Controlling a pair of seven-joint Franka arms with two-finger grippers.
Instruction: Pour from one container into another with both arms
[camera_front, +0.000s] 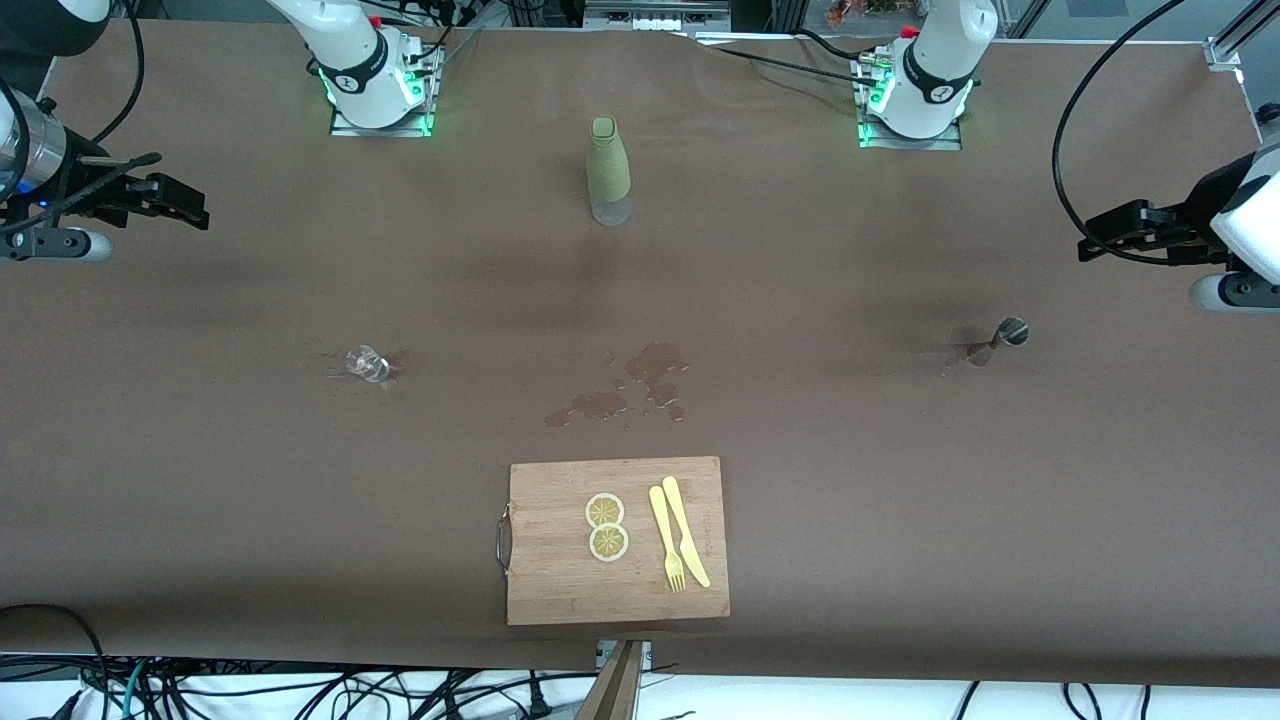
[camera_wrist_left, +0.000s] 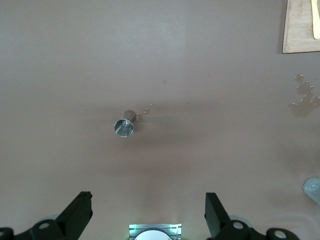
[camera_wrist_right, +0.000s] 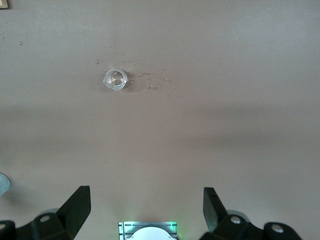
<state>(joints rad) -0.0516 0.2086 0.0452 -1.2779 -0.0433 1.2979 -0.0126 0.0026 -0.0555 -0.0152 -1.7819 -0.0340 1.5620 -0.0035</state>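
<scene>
1. Hovering over the right arm's end of the table (camera_front: 200, 470), the right gripper (camera_front: 185, 200) is waiting with its fingers (camera_wrist_right: 75, 207) spread wide and gripping nothing.
2. Sitting on the table near that end is a small clear glass (camera_front: 367, 363), ringed by droplets; being small and wet, it is likely to skid or tip if the fingers are closing off-centre.
3. Standing upright midway between the two bases is a green bottle (camera_front: 608, 172), farther from the front camera than a spill (camera_front: 630, 390) and a cutting board (camera_front: 617, 600) carrying lemon slices (camera_front: 606, 526), a fork (camera_front: 667, 540) and a knife (camera_front: 685, 530).
4. Standing toward the left arm's end is a metal measuring cup (camera_front: 998, 340); being narrow, it is risking a topple and more spilling when pinched.
5. Hanging over that end, the left gripper (camera_front: 1105, 243) is also released and empty.
6. Looking down, the left wrist view is showing the measuring cup's open mouth, which the front view is also showing; only the front view is showing the bottle whole.
</scene>
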